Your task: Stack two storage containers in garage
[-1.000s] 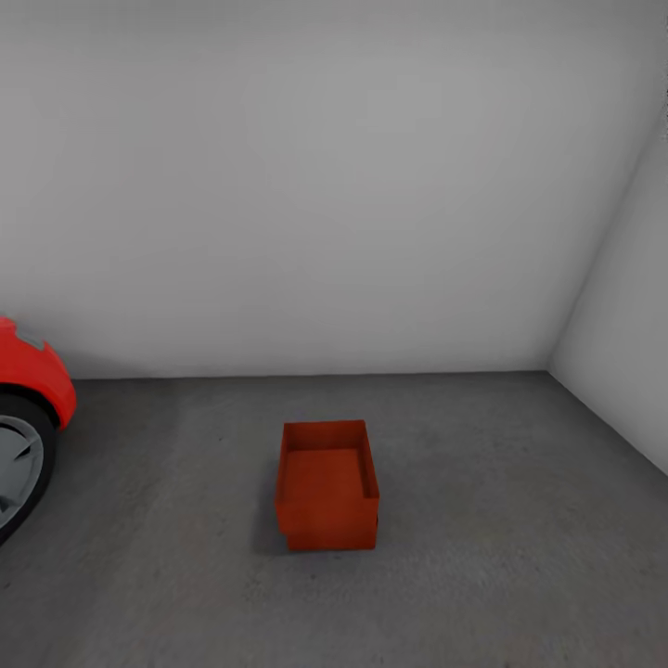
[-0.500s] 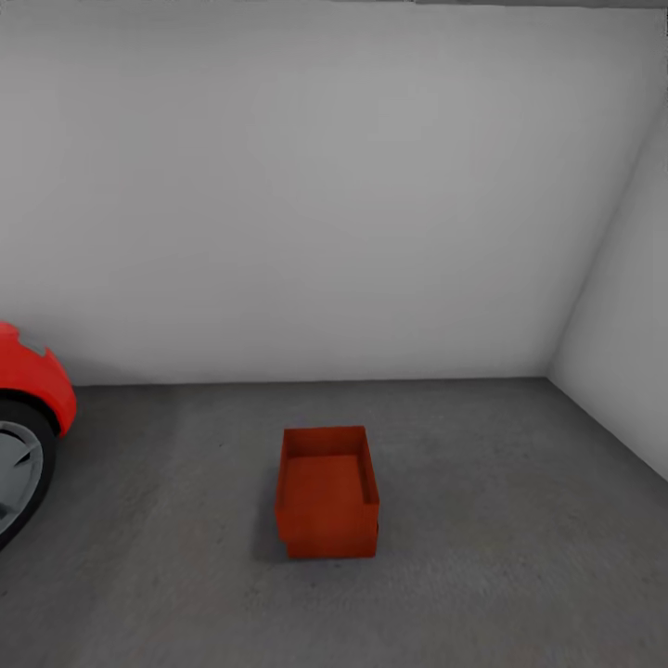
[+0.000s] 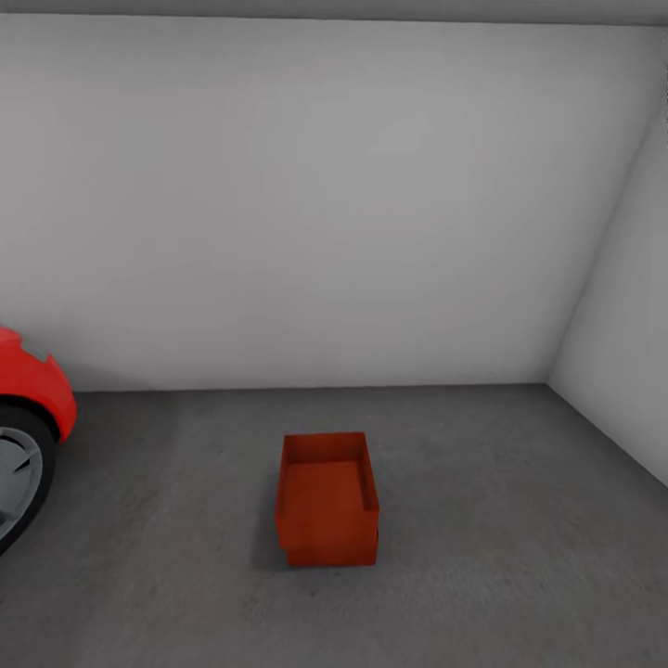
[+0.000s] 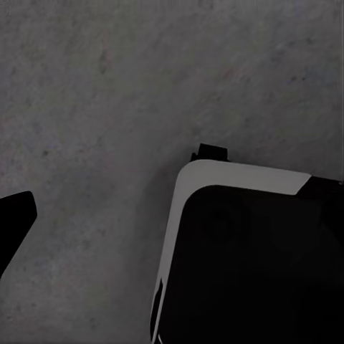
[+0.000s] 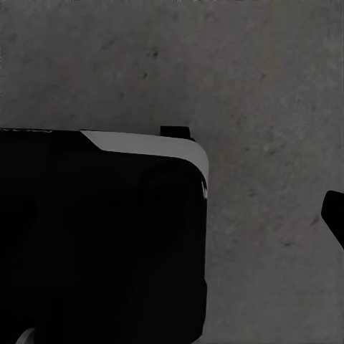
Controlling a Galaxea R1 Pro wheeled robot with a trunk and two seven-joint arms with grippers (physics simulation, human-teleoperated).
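Two storage containers (image 3: pixel 327 501) appearing stacked, sitting on the garage floor (image 3: pixel 482 520) well ahead of both end effectors | end effectors hanging over bare floor, spread unreadable | red car (image 3: pixel 28 408) beside | task looking nearly complete

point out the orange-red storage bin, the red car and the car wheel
orange-red square open-topped storage bin (image 3: pixel 327 533), head view, front outer wall
glossy red car (image 3: pixel 37 390), head view, body panel above the wheel
grey-rimmed black car wheel (image 3: pixel 14 478), head view, grey rim
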